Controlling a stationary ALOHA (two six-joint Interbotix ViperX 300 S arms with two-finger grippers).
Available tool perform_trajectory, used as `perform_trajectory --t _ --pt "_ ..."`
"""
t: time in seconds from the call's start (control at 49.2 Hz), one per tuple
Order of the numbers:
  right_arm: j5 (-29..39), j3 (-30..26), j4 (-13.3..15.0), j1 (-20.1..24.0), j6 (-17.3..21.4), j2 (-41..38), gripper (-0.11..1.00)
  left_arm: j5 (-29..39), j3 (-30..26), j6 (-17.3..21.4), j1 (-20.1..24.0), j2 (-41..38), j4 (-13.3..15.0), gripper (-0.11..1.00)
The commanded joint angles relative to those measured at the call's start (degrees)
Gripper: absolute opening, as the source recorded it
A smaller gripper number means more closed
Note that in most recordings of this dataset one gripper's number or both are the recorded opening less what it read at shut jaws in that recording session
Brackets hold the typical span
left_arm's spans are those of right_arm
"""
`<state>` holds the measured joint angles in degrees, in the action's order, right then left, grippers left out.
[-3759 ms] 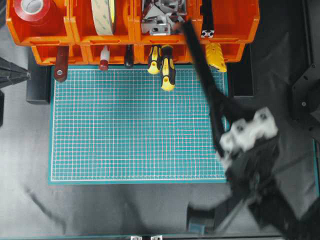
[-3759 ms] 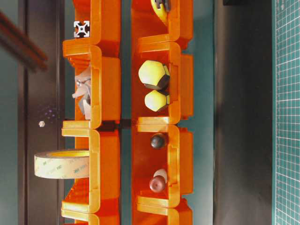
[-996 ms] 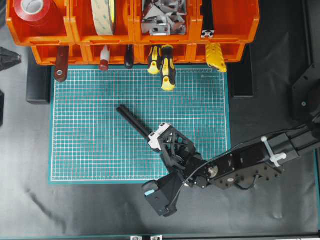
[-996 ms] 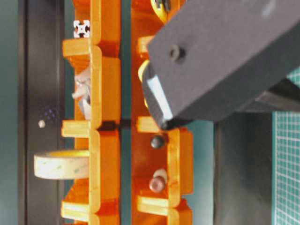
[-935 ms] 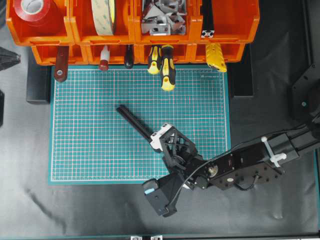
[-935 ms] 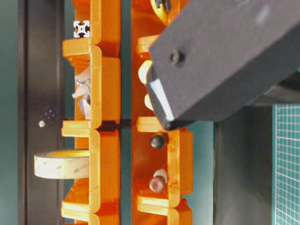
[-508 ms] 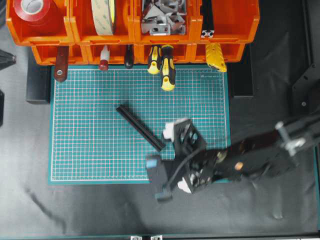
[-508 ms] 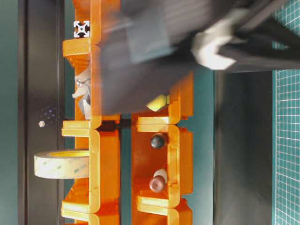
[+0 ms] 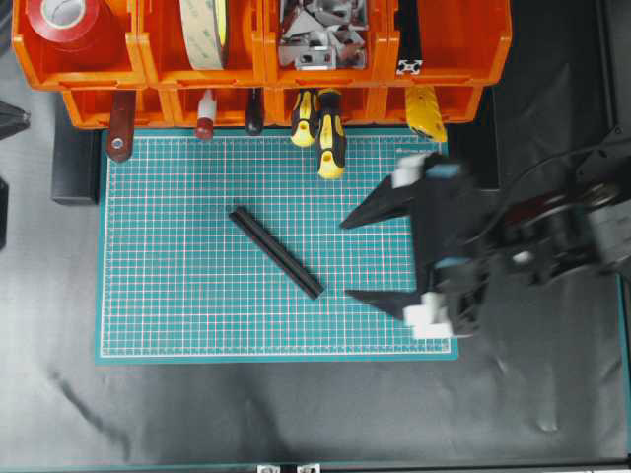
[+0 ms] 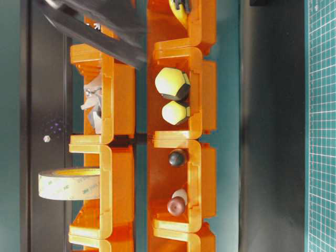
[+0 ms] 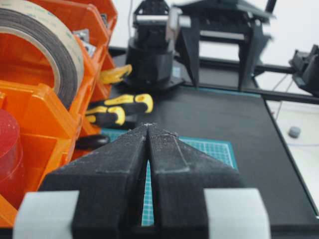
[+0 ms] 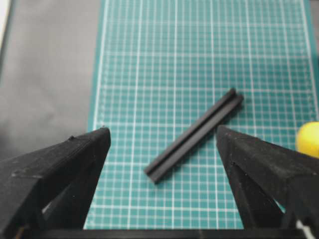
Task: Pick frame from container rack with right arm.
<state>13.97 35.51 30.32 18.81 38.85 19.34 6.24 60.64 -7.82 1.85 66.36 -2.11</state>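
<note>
While the tabletop (image 9: 246,414), covered in dark sheeting, takes up most of the overhead view, a green cutting mat (image 9: 177,296) lies on its middle. Along the far edge stands the container rack (image 9: 463,49), a two-tier row of orange bins wider than the mat. Its upper bins hold a red tape roll (image 9: 61,18) at far left, a beige tape roll (image 9: 204,30), silvery brackets (image 9: 317,34), and a second black frame (image 9: 409,44) whose slotted end faces outward. Tool handles stick out of the lower bins, among them a pair of yellow-and-black screwdrivers (image 9: 325,128).

The right arm (image 9: 552,236) reaches in from the right, blurred, over the right edge of the mat. The right gripper (image 9: 347,258) has its jaws spread wide apart, pointing left across the mat, and they hold nothing. In the right wrist view the two black fingers (image 12: 55,164) frame the mat from either side.

The frame (image 9: 276,251) lies flat on the mat, near its middle, running diagonally from far-left to near-right. It is to the left of the right gripper's jaws and clear of them.

Apart from its tip at the left edge of the overhead view, the left gripper (image 11: 147,130) shows only in its own wrist view, at the left end of the rack beside the tape rolls. Its jaws are pressed together, tips touching, with nothing between them.
</note>
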Motion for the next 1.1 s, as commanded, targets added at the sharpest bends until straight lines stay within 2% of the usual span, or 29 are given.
perform_trajectory --t 0.0,0.142,0.61,0.874,1.077 --pt "-2.46 1.23 -0.09 0.09 0.0 4.31 0.83 -0.18 -1.05 0.26 -0.26 -0.53 -0.18 0.0" --pt "-4.39 4.31 -0.09 0.0 -0.09 8.88 0.83 -0.18 -1.14 0.26 -0.26 -0.35 -0.18 0.0" --pt "-2.9 10.72 -0.09 -1.67 -0.09 25.14 0.82 -0.18 -0.97 0.26 -0.26 -0.62 -0.18 0.0" --pt "-3.16 13.1 0.0 -3.08 -0.18 30.32 0.82 -0.18 -0.88 0.26 -0.35 -0.62 -0.18 0.0" --pt "-3.34 13.54 0.0 -3.43 -0.18 30.76 0.82 -0.09 -0.79 0.26 -0.53 -0.62 -0.18 0.0"
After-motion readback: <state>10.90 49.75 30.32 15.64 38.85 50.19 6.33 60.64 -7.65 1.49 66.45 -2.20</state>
